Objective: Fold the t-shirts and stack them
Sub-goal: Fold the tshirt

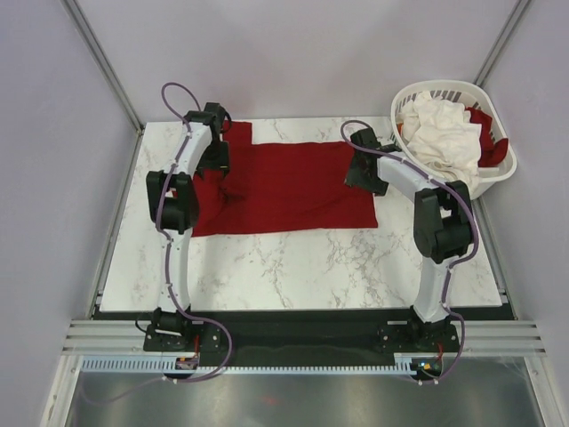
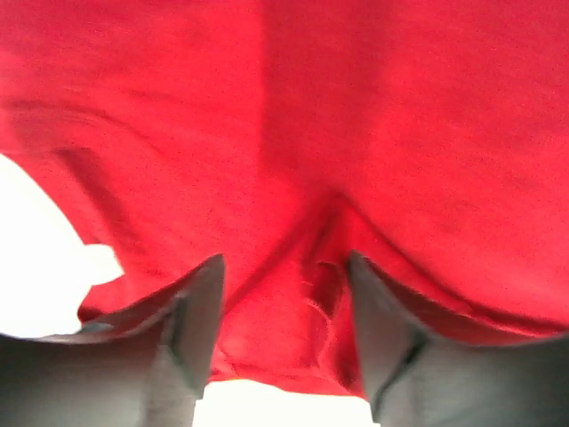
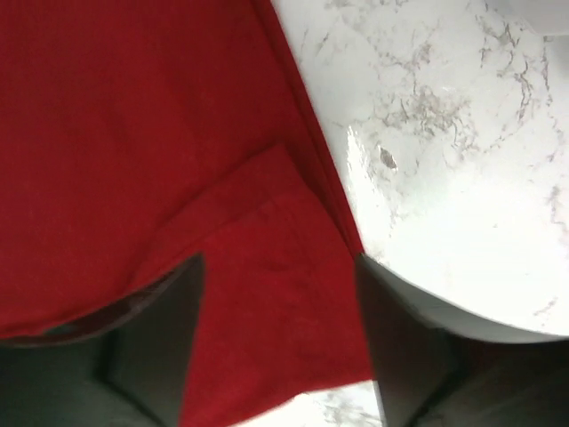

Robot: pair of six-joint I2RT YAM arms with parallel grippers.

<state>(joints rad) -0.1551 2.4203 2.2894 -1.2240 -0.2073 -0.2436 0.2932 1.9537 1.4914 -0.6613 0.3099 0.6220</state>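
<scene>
A dark red t-shirt (image 1: 284, 187) lies spread flat across the far half of the marble table, folded into a long rectangle. My left gripper (image 1: 214, 156) is low over its left end, jaws open, and a puckered ridge of the red cloth (image 2: 293, 133) rises between the fingers (image 2: 200, 311). My right gripper (image 1: 363, 169) sits at the shirt's right edge, open, with a folded corner of red cloth (image 3: 133, 133) lying between its fingers (image 3: 169, 329). A crumpled white t-shirt (image 1: 444, 133) fills the basket, with more red cloth (image 1: 491, 135) to the right of it.
The white slotted basket (image 1: 500, 178) stands at the table's far right corner, close behind the right arm. Bare marble (image 1: 311, 267) stretches between the shirt and the arm bases. Grey walls and frame posts close in the left, right and far sides.
</scene>
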